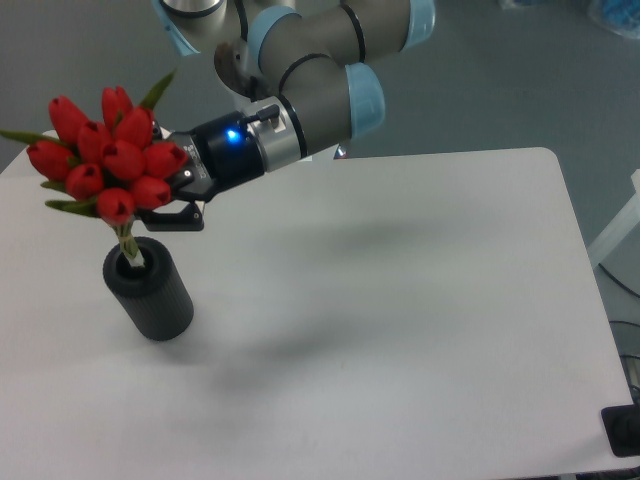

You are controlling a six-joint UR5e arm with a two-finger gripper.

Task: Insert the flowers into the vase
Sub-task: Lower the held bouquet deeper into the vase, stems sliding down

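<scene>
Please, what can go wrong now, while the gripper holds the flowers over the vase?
1. Only the thin stem tips of the flowers seem to reach the bore of the vase; if the gripper opens now, the top-heavy bunch may tip out.
2. The bunch leans to one side, so pushing down could bend the stems against the rim.
3. The vase stands free on the table, so a sideways push might topple it.
</scene>
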